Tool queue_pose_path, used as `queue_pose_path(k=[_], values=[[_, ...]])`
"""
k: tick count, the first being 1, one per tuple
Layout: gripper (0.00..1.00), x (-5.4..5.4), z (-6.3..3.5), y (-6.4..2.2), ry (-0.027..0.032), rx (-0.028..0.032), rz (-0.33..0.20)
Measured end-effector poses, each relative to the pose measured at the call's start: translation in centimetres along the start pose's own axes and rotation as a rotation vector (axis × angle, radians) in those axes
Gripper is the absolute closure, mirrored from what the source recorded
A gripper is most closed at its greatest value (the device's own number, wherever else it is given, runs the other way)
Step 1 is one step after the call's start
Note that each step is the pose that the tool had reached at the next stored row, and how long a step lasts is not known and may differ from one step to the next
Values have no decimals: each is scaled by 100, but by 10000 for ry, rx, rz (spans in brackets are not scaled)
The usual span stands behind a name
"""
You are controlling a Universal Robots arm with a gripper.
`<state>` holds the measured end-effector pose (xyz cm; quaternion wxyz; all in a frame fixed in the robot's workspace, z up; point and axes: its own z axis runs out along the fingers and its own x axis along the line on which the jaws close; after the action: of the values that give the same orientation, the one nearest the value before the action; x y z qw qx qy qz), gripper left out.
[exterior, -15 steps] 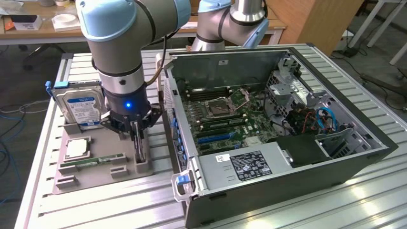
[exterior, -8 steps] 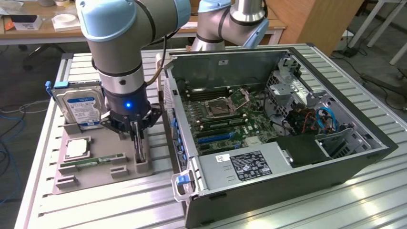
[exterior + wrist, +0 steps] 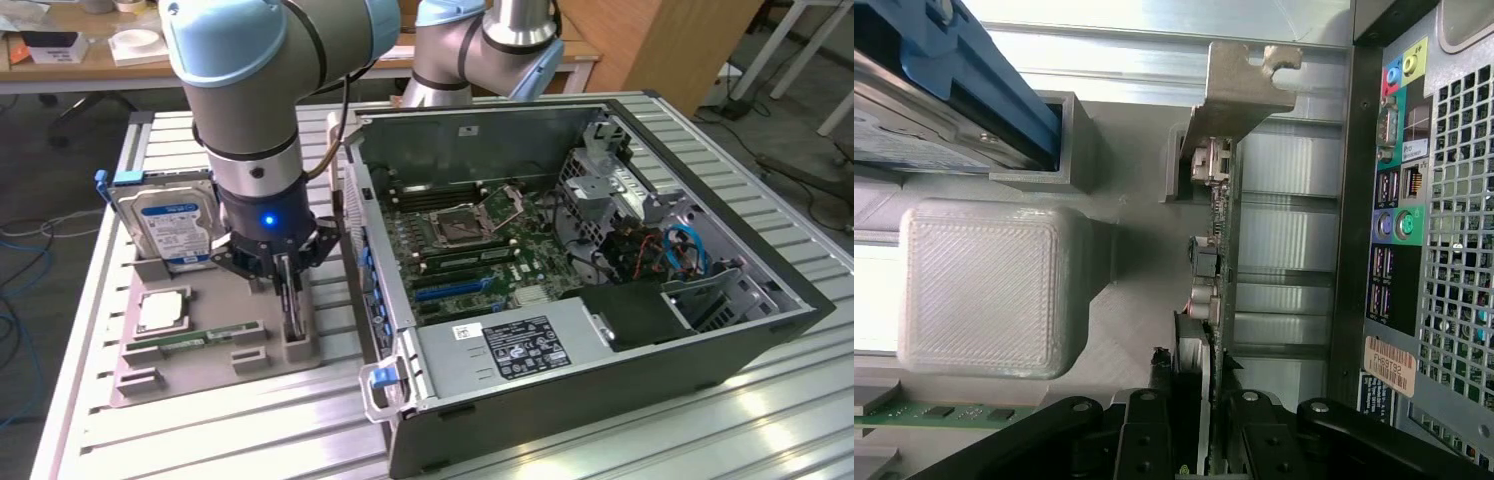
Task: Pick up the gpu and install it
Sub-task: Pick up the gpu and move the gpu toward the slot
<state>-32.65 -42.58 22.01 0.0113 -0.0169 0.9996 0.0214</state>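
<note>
**Claw pinches the GPU in its tray slot**

The gripper (image 3: pixel 1199 425) has its two black fingers (image 3: pixel 1144 435) set on either side of the gpu (image 3: pixel 1217 235), and they appear to be pressed against the card's faces, though the contact itself is hard to make out. The card stands on edge, and its silvery end bracket (image 3: pixel 1242 85) is at the end far from the claw. In the exterior view the claw points straight down at lower left of centre, with the card's lower edge seemingly still seated in a grey printed holder tray (image 3: pixel 247 312).

On the same tray, a green RAM stick (image 3: pixel 195 338) stands on its long edge towards the exterior view's left, with a square CPU (image 3: pixel 160 310) just behind it. A silver hard drive (image 3: pixel 167 222) with a blue label stands propped at the tray's far end.

Just beside the tray, on the exterior view's right, an open computer case (image 3: pixel 601 385) lies on its side with its motherboard (image 3: pixel 467 240) exposed. Everything rests on a slatted aluminium table (image 3: pixel 200 435).
</note>
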Motion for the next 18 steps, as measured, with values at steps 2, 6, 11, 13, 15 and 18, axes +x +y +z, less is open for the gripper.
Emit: queue_pose_path(k=[2,6,11,13,15,18], values=[[73,0,-9,1,-2,-7,0],[73,-1,-59,3,2,-7,1],[73,-3,-124,5,7,-12,1],[73,-4,-158,7,9,-21,0],[73,-4,-196,8,11,-23,2],[73,-6,-272,11,11,-24,1]])
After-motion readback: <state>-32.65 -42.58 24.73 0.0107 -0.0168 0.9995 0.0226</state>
